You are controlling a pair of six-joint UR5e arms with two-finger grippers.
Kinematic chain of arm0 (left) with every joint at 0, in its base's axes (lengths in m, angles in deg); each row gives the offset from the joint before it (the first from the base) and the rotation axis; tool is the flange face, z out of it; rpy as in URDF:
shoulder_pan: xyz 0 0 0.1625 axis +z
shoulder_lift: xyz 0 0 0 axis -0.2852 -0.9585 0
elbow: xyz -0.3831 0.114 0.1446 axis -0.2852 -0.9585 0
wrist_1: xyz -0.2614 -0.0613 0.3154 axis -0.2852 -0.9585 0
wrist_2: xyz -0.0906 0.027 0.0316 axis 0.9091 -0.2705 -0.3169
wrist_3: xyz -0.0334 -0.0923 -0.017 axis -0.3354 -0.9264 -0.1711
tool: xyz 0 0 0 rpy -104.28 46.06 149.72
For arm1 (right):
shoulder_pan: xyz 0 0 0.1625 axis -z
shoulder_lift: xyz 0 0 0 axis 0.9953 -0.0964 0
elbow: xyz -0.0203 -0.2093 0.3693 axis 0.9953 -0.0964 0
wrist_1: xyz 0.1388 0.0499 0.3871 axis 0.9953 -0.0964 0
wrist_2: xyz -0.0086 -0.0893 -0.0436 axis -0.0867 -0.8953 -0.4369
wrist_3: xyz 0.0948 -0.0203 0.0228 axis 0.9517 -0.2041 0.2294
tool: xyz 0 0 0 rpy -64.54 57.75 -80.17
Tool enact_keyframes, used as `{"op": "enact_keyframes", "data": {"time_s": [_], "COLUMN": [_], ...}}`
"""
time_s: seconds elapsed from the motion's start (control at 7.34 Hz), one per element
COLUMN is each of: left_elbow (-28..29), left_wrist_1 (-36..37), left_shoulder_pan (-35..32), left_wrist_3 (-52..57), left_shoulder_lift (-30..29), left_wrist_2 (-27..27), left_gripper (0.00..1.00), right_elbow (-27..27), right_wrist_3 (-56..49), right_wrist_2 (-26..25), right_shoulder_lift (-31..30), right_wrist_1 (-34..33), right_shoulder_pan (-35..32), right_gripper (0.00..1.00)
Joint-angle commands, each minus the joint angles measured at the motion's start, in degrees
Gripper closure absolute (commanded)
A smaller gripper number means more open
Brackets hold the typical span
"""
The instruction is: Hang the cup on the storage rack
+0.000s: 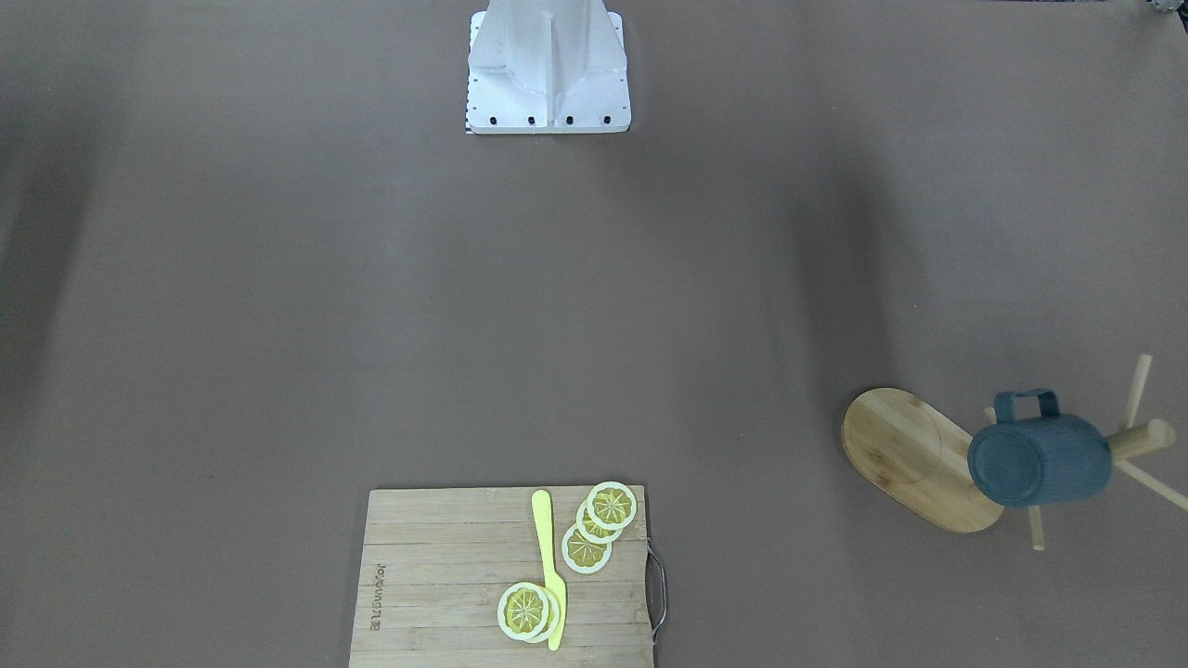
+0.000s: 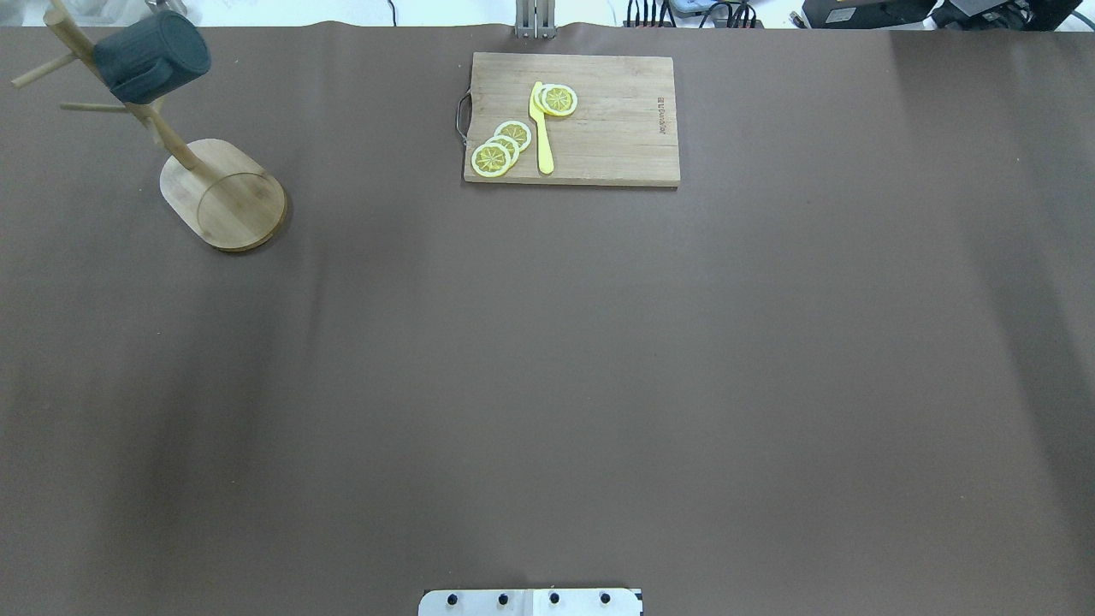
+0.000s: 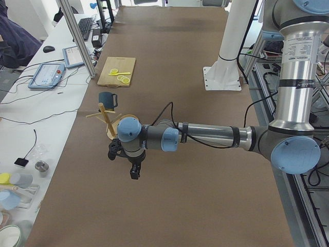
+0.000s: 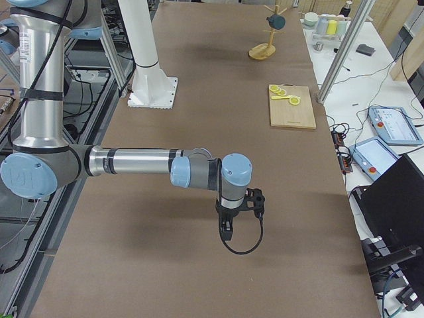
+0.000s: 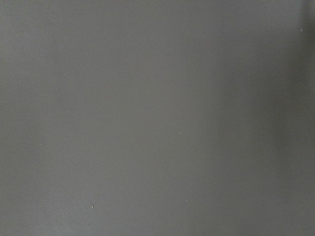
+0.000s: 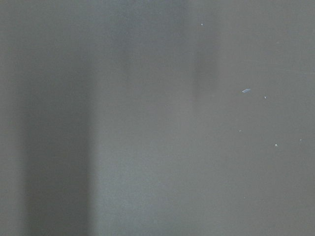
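- The surface (image 2: 547, 385) is a wide table under a matt brown cover, flat and smooth.
- The left arm (image 3: 205, 136) and the right arm (image 4: 132, 162) are grey metal tubes with blue joint caps. Both stretch out level over bare cover.
- The cutting board (image 2: 599, 128) is a rectangle of pale wood strips with a wire handle. It lies at the far middle edge.
- The rack (image 1: 914, 459) is light bamboo: an oval flat base, one post and thin round pegs. It stands in the far corner on the robot's left side.
- The cup (image 1: 1044, 459) is slate-blue and ribbed, with a squared loop handle. It hangs high on the rack, clear of the surface. Its long axis is tilted, with the bottom facing outward and up. Which peg goes through the handle, I cannot tell.
- The left fingers (image 3: 134, 172) point down above the surface, and the cup lies beyond them, toward the far edge. The left arm is clearly the nearer one. Whether these fingers are apart or together, I cannot tell.
- The right fingers (image 4: 226, 228) also point down, well apart from the rack; their state I cannot tell either.
- I judge the hanging as done, so no new grasp seems needed.
- The yellow knife (image 1: 549, 566) looks like plastic, and the lemon slices (image 1: 587, 547) are flat discs.
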Motion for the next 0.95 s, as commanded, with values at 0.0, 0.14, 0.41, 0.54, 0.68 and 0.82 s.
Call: {"op": "enact_keyframes", "data": {"time_s": [0.0,0.14,0.41,0.54,0.68,0.82], "left_elbow": [-0.24,-0.24,-0.33,-0.15,-0.24,-0.24], "left_wrist_1": [-0.03,-0.3,-1.18,-1.18,-1.18,-1.18], "left_shoulder_pan": [-0.17,-0.17,-0.26,-0.17,-0.17,-0.17], "left_wrist_3": [-0.07,0.02,0.02,0.02,0.02,0.02], "left_shoulder_lift": [-0.49,-0.49,0.47,0.48,0.22,0.13], "left_wrist_2": [0.07,0.16,0.16,0.16,0.16,0.25], "left_gripper": [0.01,0.01,0.01,0.01,0.01,0.01], "right_elbow": [-0.58,-0.58,-0.58,-0.93,-1.63,-1.72], "right_wrist_3": [0.0,0.0,0.0,0.26,0.09,-0.17], "right_wrist_2": [0.05,-0.12,0.14,0.57,0.67,0.4], "right_shoulder_lift": [0.21,0.13,-0.05,-0.14,-0.14,0.21], "right_wrist_1": [0.01,0.01,0.01,-0.16,-0.08,-0.08], "right_shoulder_pan": [0.0,0.0,0.0,0.0,0.0,0.17], "right_gripper": [0.0,0.0,0.0,0.0,0.0,0.0]}}
